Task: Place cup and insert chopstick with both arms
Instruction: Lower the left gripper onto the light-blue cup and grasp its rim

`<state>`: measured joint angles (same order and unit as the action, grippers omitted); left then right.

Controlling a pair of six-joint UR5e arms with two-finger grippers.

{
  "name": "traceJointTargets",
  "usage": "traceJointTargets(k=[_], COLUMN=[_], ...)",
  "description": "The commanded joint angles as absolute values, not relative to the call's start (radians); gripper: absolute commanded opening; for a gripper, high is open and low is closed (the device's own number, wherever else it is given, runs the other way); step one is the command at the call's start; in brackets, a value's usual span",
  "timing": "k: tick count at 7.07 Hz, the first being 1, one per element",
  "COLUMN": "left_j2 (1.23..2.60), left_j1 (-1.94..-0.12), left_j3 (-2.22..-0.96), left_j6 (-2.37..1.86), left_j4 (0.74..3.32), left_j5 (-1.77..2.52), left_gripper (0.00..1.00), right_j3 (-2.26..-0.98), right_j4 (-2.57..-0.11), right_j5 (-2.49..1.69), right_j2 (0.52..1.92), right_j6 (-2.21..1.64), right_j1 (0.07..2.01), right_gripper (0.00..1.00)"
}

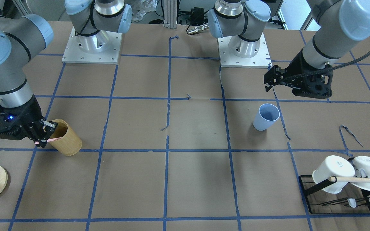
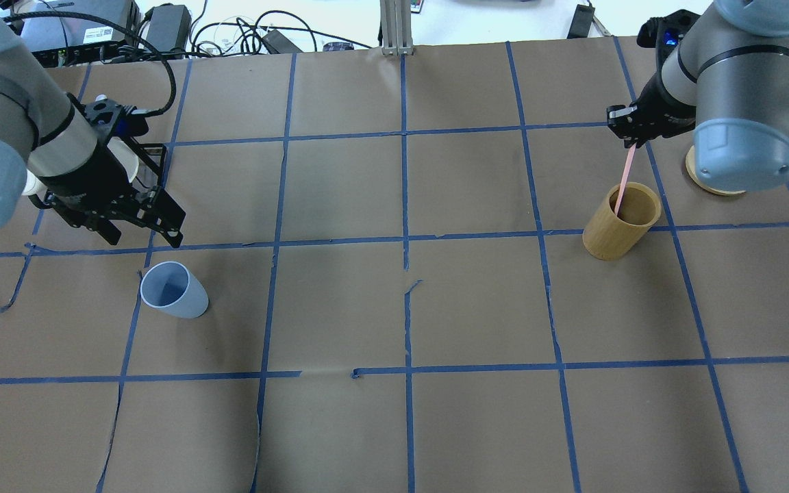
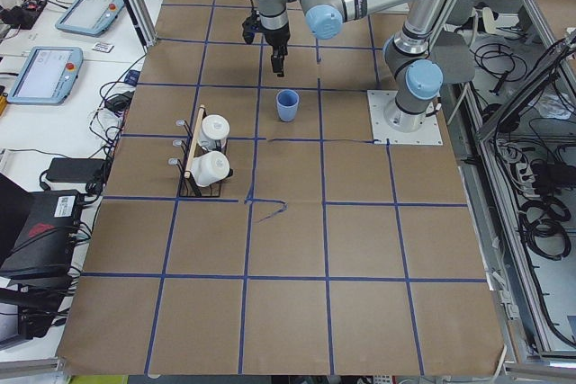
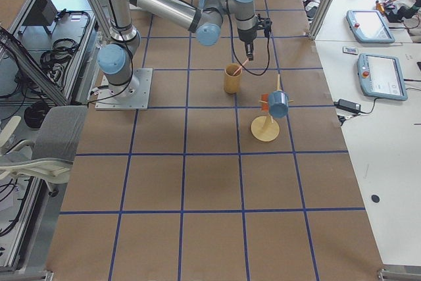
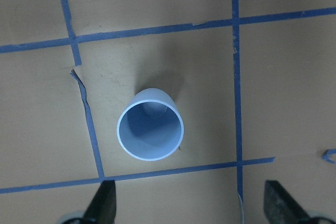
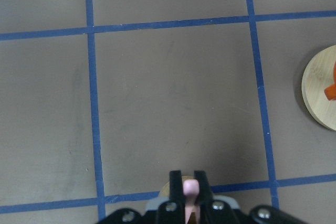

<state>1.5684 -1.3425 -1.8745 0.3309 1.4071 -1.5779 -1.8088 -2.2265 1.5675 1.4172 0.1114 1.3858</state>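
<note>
As seen from overhead, finds the right gripper (image 2: 631, 137) with fingers pinched on the top end of the pink chopstick (image 2: 624, 178), lower end inside the mouth of the wooden holder (image 2: 603, 239), shaft tilted. Cannot tell how deep the tip sits; looks only partly in. Finds the left gripper (image 2: 144, 236) hanging above and just beside the blue cup (image 2: 175, 291), fingers spread wide, gripping nothing. Shows the cup upright on the worktop (image 2: 401, 308), well apart from the holder, touched by neither finger.

Judged as cup not yet grasped or placed, chopstick just gripped to be drawn out.

Could lose the chopstick over the rim and onto the worktop if released this high and this tilted. Could shove or topple the holder if pushed down along the slant, tip jamming on the inner wall. Could drag the holder along if pulled away sideways before the chopstick is fully out. On the left, could clip the cup's rim and knock it over if lowered or swung without first lifting clear.
</note>
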Motion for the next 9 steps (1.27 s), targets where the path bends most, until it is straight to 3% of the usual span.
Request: traceJointTargets(k=[1,2,3,5,6,9], left_j2=[1.577,1.589,1.607,1.634,1.652,1.681], left_j1=[-1.342,-1.344,-1.344,-1.345,-1.345,-1.345], left_j3=[-2.006,-2.023,-2.031,-2.040,-2.043,-2.033], left_j6=[0.330,0.331,0.331,0.331,0.331,0.333], left_j4=[1.286,1.281,1.273,1.244,1.235,1.206], left_j5=[-1.578,-1.580,-1.592,-1.592,-1.592,-1.604], left_gripper=[1.00,1.00,0.92,0.86,0.73,0.00], right_j3=[-1.777,-1.729,-1.667,-1.497,-1.444,-1.410], right_j4=[-2.151,-2.067,-1.969,-1.722,-1.650,-1.644], right_j5=[1.577,1.583,1.606,1.598,1.573,1.525], right_j2=[1.459,1.482,1.503,1.531,1.522,1.517], right_j6=[0.112,0.112,0.113,0.112,0.110,0.109], right_j1=[1.385,1.384,1.384,1.387,1.393,1.423], right_gripper=[0.00,0.00,0.00,0.00,0.00,0.00])
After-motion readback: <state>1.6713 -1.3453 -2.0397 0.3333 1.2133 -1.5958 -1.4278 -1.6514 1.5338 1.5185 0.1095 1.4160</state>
